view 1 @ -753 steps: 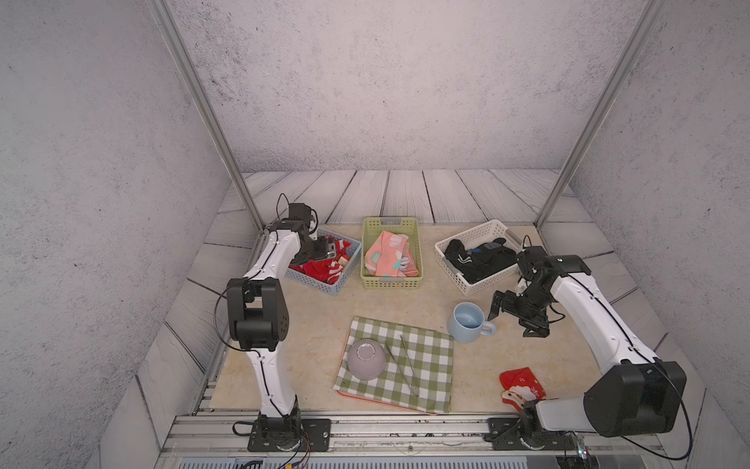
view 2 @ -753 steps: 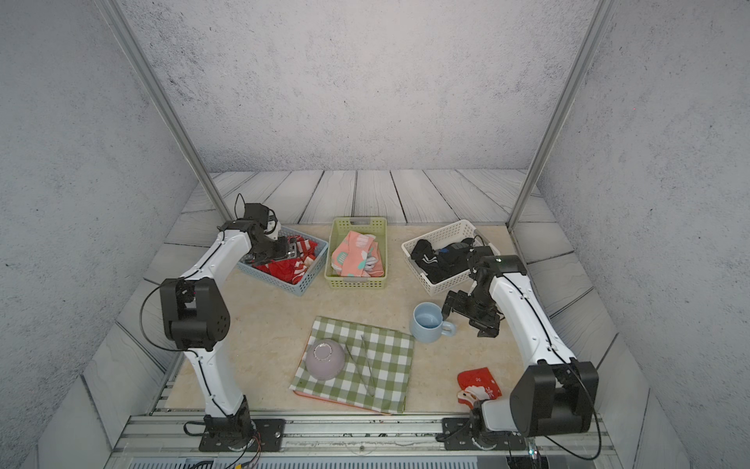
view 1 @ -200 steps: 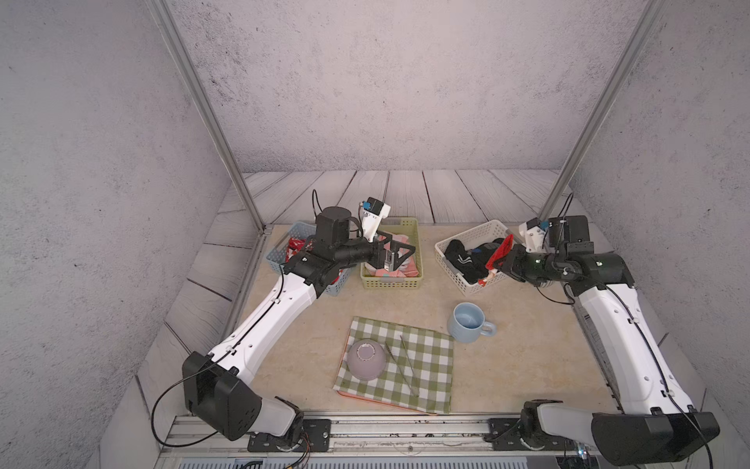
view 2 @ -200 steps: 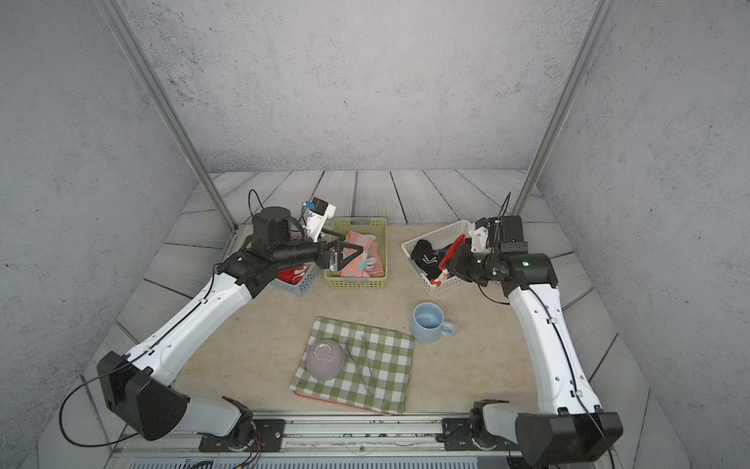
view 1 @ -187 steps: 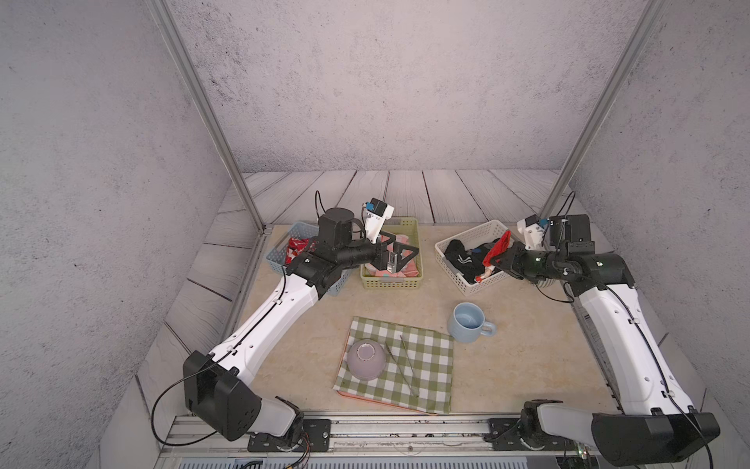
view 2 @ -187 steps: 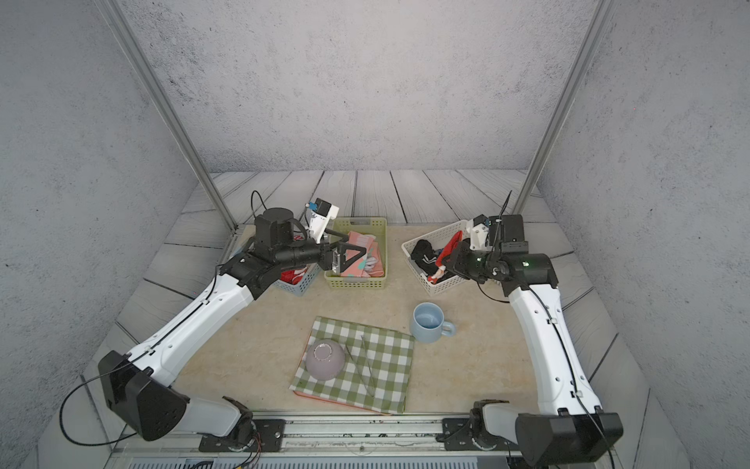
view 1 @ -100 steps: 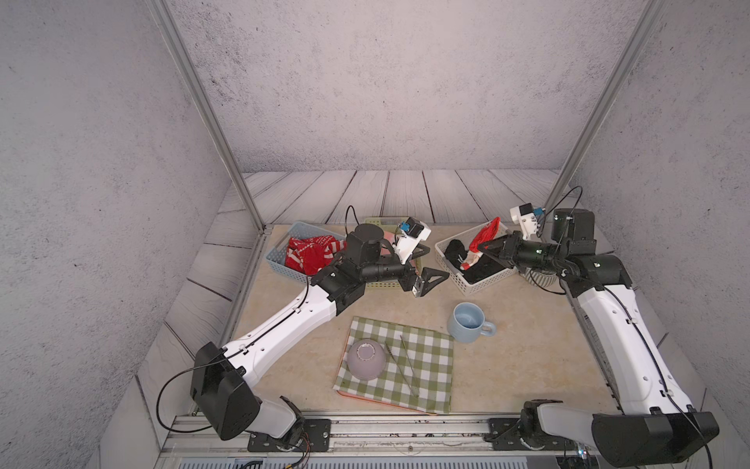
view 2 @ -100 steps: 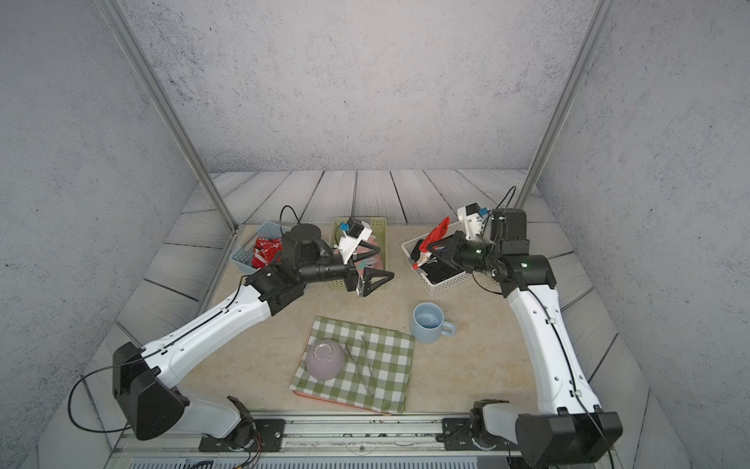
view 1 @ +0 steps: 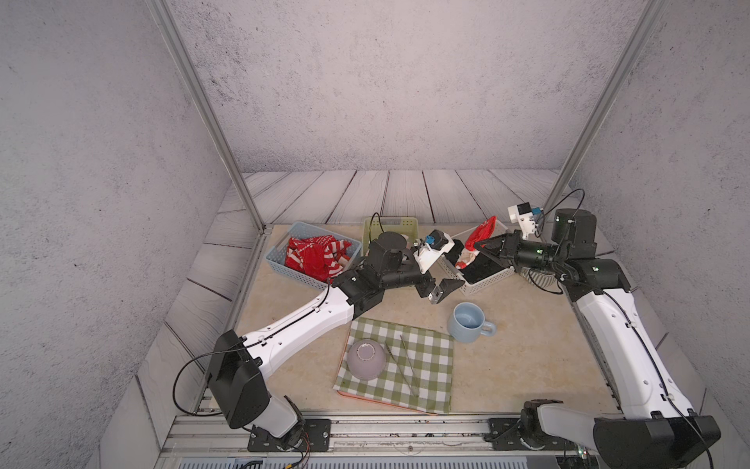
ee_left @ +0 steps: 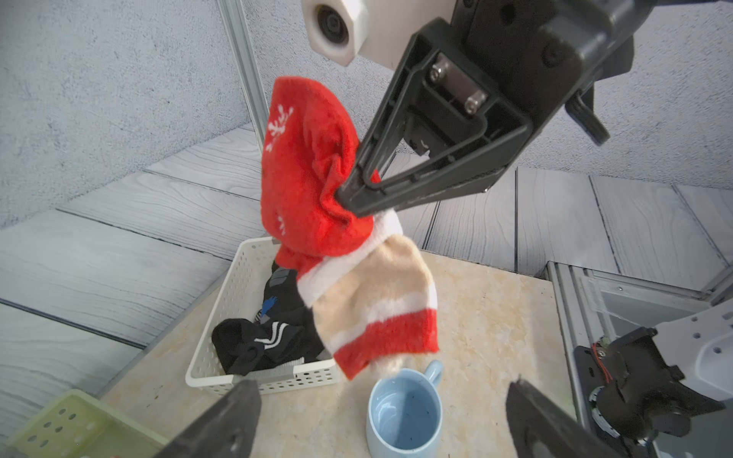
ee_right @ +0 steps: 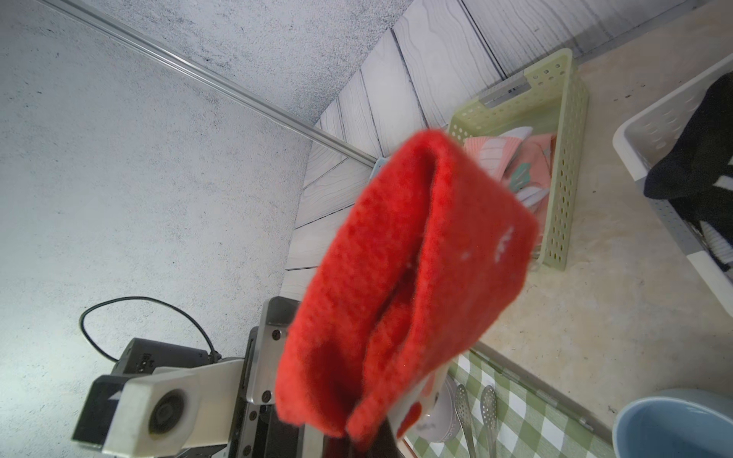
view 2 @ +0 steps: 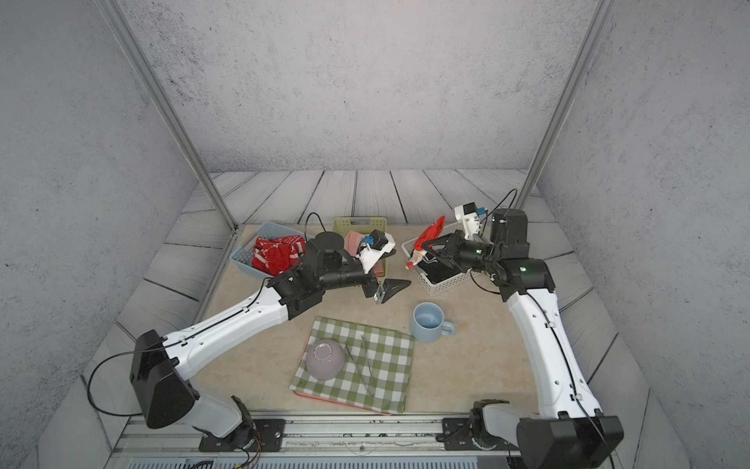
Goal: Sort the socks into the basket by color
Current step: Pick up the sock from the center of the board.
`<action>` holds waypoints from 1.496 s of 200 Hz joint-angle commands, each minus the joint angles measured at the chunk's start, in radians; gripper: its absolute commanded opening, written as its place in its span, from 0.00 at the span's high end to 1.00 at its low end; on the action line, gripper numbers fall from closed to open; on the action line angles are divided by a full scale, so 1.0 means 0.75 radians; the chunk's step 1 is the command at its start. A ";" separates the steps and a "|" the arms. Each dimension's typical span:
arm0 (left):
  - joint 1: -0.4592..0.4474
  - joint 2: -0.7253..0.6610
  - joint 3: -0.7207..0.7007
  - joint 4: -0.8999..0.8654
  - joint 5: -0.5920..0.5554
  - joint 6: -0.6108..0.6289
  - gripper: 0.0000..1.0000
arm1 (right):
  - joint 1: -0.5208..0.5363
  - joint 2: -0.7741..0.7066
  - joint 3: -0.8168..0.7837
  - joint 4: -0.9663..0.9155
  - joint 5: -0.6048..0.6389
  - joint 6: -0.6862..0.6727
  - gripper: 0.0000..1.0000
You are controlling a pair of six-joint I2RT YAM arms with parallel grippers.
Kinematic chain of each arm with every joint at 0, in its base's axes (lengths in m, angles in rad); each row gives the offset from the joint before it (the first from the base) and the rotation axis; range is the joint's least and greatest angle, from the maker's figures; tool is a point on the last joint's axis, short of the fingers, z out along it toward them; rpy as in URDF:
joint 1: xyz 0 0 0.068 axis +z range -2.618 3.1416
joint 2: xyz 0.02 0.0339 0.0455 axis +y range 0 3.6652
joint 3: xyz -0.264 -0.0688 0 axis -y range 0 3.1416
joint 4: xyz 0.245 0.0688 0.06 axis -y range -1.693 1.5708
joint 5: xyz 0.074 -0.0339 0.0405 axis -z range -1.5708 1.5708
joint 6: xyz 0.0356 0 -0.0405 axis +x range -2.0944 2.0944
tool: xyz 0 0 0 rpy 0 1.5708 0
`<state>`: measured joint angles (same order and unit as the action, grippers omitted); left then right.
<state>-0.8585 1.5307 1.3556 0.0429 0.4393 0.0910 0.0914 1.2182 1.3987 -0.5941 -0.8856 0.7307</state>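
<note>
R gripper (ee_left: pixel 349 198) fingers pinched together on the red sock (ee_left: pixel 305 178), grip approx at mid-length. Red snowflake end sticks up, beige/white-striped end hangs down. We see the sock in the air over the left edge of the white basket (view 1: pixel 483 280), not touching it.

L gripper (ee_left: pixel 380 384) fingers wide apart, nothing btw them. It points right at the hanging sock (close, but a gap shows in both top views). It sits just near of the green basket (view 2: pixel 359 222), left of the white one.

Rest of the sort, as we read it:
- white basket, far right: black socks (ee_left: pixel 254 345), some w/ grey stripes
- green basket, far centre: pink socks (ee_right: pixel 527 158)
- blue basket (view 1: pixel 280 260), far left: red striped socks (view 1: pixel 312 253)

Blue mug (view 1: pixel 466 323) stands upright near of the white basket. Checked cloth (view 1: pixel 430 365) lies near-centre w/ an upturned grey bowl (view 1: pixel 366 359) and two thin utensils (view 1: pixel 408 365) on it.
</note>
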 commanded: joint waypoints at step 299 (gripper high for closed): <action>0.236 -0.120 0.097 -0.280 -0.376 0.007 1.00 | 0.024 0.030 0.161 -0.102 -0.057 -0.080 0.23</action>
<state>-0.7158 1.4799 1.4422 -0.1123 0.2176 0.1062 0.1066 1.2423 1.4792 -0.6422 -0.9146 0.6991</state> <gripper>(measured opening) 0.055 0.769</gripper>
